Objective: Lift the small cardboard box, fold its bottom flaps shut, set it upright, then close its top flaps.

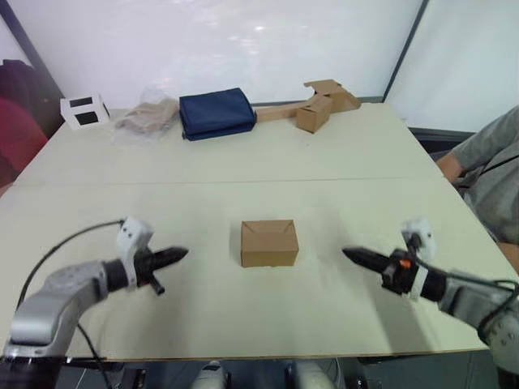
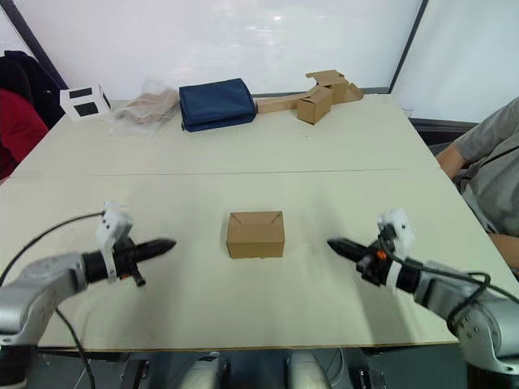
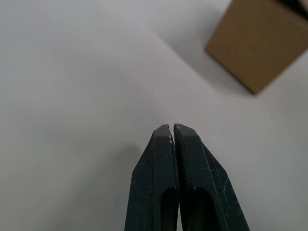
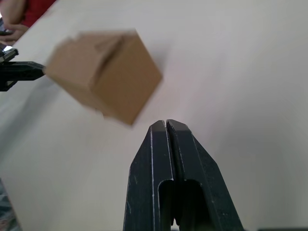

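left gripper (image 1: 180, 254) fingers together, level | right gripper (image 1: 350, 255) likewise | small cardboard box (image 1: 269, 243) between, apparently closed

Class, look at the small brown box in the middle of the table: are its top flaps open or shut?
Shut. The small cardboard box stands upright on the table, its top flaps lying flat and meeting along a seam; neither gripper touches it.

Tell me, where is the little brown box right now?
In the left eye view, the little brown box sits on the table, between the left hand and the right hand, touching neither.
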